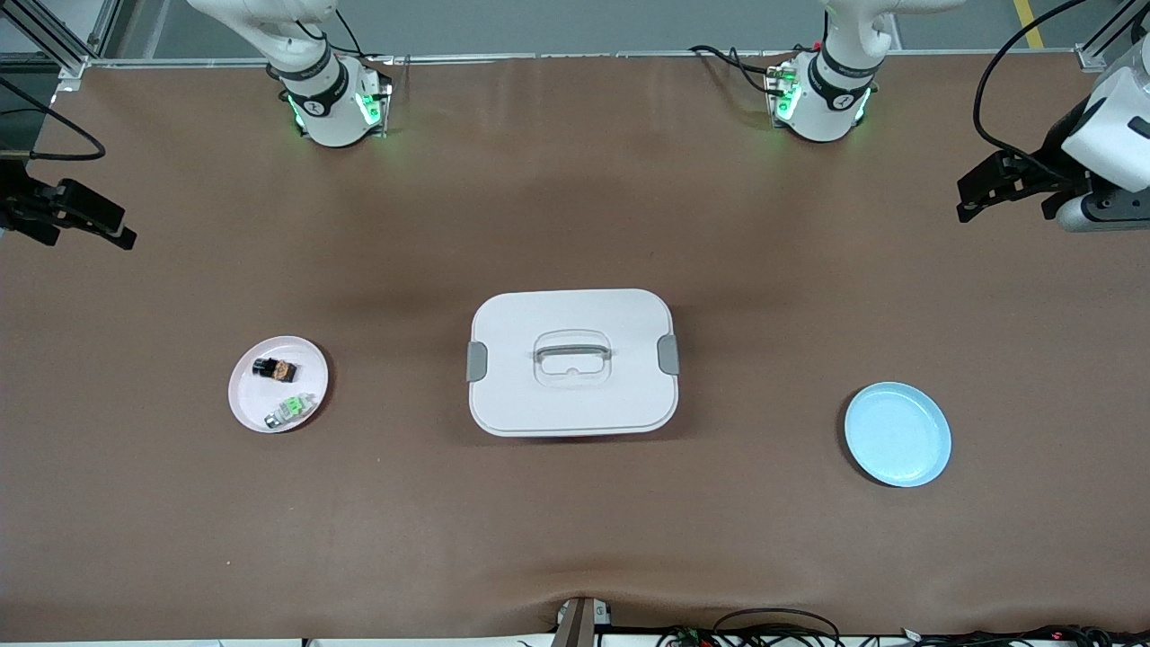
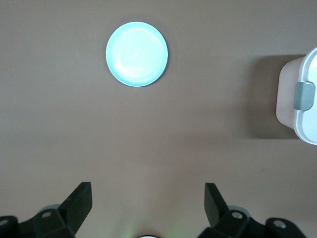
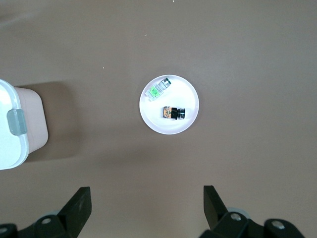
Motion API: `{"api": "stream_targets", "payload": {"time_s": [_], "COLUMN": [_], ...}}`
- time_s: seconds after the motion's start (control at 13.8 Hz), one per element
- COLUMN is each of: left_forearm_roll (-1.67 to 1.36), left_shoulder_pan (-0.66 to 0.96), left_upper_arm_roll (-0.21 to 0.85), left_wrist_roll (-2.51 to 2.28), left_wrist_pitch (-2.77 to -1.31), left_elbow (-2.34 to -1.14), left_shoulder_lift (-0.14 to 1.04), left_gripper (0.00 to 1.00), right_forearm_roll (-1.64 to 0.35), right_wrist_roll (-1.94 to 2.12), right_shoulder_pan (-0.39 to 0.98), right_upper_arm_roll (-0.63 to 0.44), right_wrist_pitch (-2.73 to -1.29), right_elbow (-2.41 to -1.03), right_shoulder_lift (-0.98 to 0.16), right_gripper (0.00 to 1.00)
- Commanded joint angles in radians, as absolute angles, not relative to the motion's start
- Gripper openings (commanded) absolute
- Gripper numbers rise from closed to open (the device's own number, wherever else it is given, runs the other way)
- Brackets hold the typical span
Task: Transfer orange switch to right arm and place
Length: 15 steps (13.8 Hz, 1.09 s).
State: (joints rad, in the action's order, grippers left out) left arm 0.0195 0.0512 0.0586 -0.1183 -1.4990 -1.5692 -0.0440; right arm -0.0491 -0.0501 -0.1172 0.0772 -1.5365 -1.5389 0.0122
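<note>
The orange switch [image 1: 275, 368] lies on a pink plate [image 1: 247, 391] toward the right arm's end of the table, beside a pale silver-and-green switch [image 1: 289, 409]. The right wrist view shows the orange switch [image 3: 173, 112] on the pink plate [image 3: 185, 96] too. My right gripper [image 1: 85, 235] hangs open and empty over bare table at that end, away from the plate; it also shows in the right wrist view [image 3: 147, 193]. My left gripper [image 1: 1006, 205] hangs open and empty over the table's other end, and in the left wrist view [image 2: 147, 191] bare table lies below it.
A white lidded box [image 1: 572, 361] with a handle and grey clips stands mid-table. A light blue plate [image 1: 897, 434] lies toward the left arm's end, also in the left wrist view [image 2: 136, 53]. The box's edge shows in both wrist views.
</note>
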Motion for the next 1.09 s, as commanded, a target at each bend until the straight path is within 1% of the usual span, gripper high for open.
{"api": "stream_targets", "payload": {"time_s": [0.0,1.02], "left_forearm_roll": [0.009,0.011], "left_shoulder_pan": [0.04,0.035], "left_upper_arm_roll": [0.057,0.061], "left_wrist_roll": [-0.1,-0.055], "left_wrist_pitch": [-1.503,-1.509], "left_elbow": [-1.585,-1.562], "left_shoulder_lift": [-0.061,-0.048], "left_gripper": [1.0,1.0], "right_forearm_roll": [-0.037,-0.038], "right_wrist_roll": [-0.038,-0.017], "right_shoulder_pan": [-0.107,-0.109], "right_upper_arm_roll": [0.074,0.074], "right_wrist_pitch": [-1.534,-1.531], "right_elbow": [-1.565,-1.565], "right_shoulder_lift": [0.041,0.038], "right_gripper": [1.0,1.0]}}
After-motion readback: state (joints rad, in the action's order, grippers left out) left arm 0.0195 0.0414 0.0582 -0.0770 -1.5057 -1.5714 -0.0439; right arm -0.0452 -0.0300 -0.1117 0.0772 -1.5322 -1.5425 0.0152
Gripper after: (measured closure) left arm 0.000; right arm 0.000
